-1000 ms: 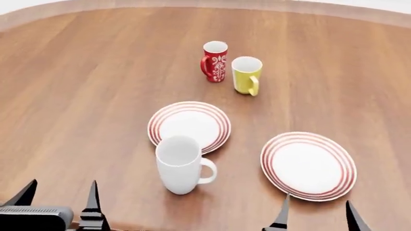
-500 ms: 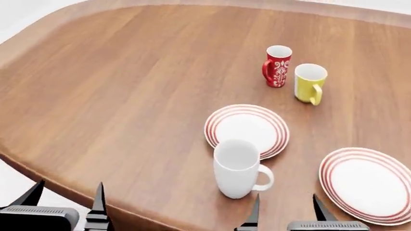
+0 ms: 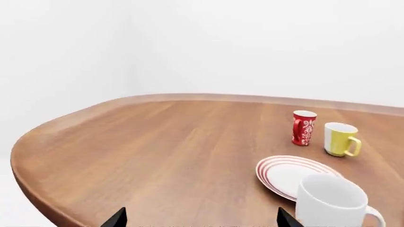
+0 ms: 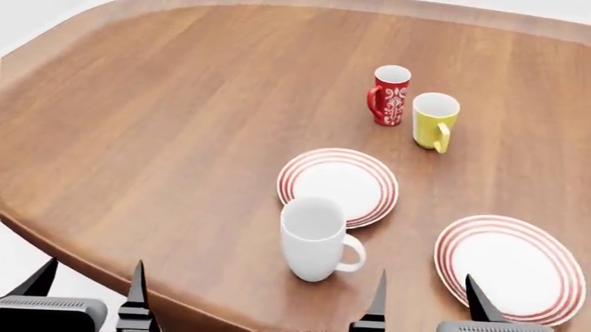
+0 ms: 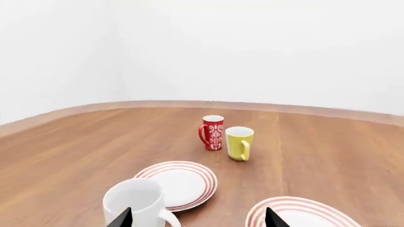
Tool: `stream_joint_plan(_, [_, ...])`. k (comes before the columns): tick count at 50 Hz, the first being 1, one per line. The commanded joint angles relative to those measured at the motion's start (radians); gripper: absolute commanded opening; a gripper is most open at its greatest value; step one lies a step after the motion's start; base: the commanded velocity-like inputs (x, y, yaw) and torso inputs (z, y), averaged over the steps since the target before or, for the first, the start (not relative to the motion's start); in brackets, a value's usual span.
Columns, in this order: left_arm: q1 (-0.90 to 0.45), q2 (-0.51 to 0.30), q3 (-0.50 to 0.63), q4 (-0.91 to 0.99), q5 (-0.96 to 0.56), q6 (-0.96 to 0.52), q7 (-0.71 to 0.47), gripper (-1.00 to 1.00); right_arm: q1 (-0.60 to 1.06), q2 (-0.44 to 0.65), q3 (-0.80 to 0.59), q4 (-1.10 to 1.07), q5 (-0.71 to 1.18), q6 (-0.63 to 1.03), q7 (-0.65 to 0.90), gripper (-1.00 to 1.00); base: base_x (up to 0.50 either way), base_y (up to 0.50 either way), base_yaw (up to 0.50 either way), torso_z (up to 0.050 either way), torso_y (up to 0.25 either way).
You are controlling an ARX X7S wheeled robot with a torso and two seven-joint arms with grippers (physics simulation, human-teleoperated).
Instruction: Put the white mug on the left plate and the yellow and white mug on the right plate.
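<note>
Both tools waiting wide apart, nothing picked up yet.

We are seeing the desk [image 4: 166, 117] carrying the empty left plate [image 4: 338, 185] and right plate [image 4: 511, 267]; the white mug [image 4: 315, 238] is standing just beside the left plate, the yellow and white mug [image 4: 433, 121] farther back by a red mug [image 4: 389, 95]; our left tool [image 4: 91, 280] and right tool [image 4: 427, 296] are holding nothing.
</note>
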Motion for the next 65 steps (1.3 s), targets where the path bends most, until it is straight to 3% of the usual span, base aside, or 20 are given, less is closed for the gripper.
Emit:
stream_joint_plan(1, [-0.003,-0.012,-0.003,0.013,-0.019,-0.008,-0.008,1.0,-0.025,0.015,0.042,-0.037,0.047,-0.021,0.012,1.0,0.08,-0.5,0.0,0.0,0.0])
stream_joint_plan(16, [-0.005,-0.018,-0.018,0.023,-0.065,-0.016,-0.011,1.0,-0.043,0.03,0.046,-0.068,0.034,-0.045,0.052,1.0,0.09,-0.5,0.0,0.0,0.0])
stream_joint_plan(23, [-0.067,-0.013,-0.062,-0.018,-0.108,-0.03,-0.02,1.0,-0.015,0.043,0.055,-0.058,0.049,-0.014,0.061,1.0,0.14,0.04,0.0,0.0,0.0])
stream_joint_plan(30, [-0.033,-0.041,-0.078,0.044,-0.116,-0.037,-0.033,1.0,0.0,0.034,0.018,-0.002,0.029,-0.017,0.059,1.0,0.47,0.16,0.0,0.0,0.0])
stream_joint_plan(36, [-0.042,-0.061,-0.056,0.005,-0.051,-0.004,-0.053,1.0,-0.01,0.039,0.006,-0.02,-0.001,-0.047,0.075,1.0,0.06,0.02,0.0,0.0,0.0])
stream_joint_plan(65, [-0.034,-0.072,-0.026,0.021,-0.069,0.025,-0.049,1.0,-0.003,0.057,0.008,-0.032,0.033,-0.025,0.084,1.0,0.47,0.15,0.0,0.0,0.0])
